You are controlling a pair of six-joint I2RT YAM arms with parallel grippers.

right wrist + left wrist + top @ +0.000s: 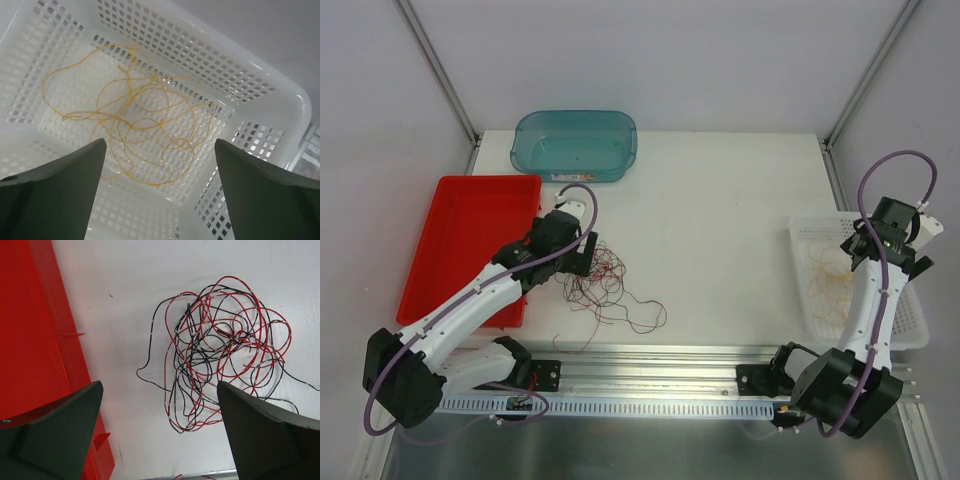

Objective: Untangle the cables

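Left gripper [159,437], fingers apart and empty, hangs over a red-and-black cable tangle [220,350] right of centre; red tray [30,340] at left. Right gripper [160,192], fingers apart, hangs over a yellow cable [135,120] lying mid-frame in a white basket [240,75].

The tabletop [720,220] is smooth, matt white with faint scuffs. The red tray [460,220] is glossy moulded plastic, and the teal tub [575,145] is translucent plastic with a soft sheen. The basket [260,85] is white perforated plastic. The red and black cables [220,345] and the yellow-orange cable [135,120] have slick plastic sheathing. The rail [660,380] is bare ribbed metal.
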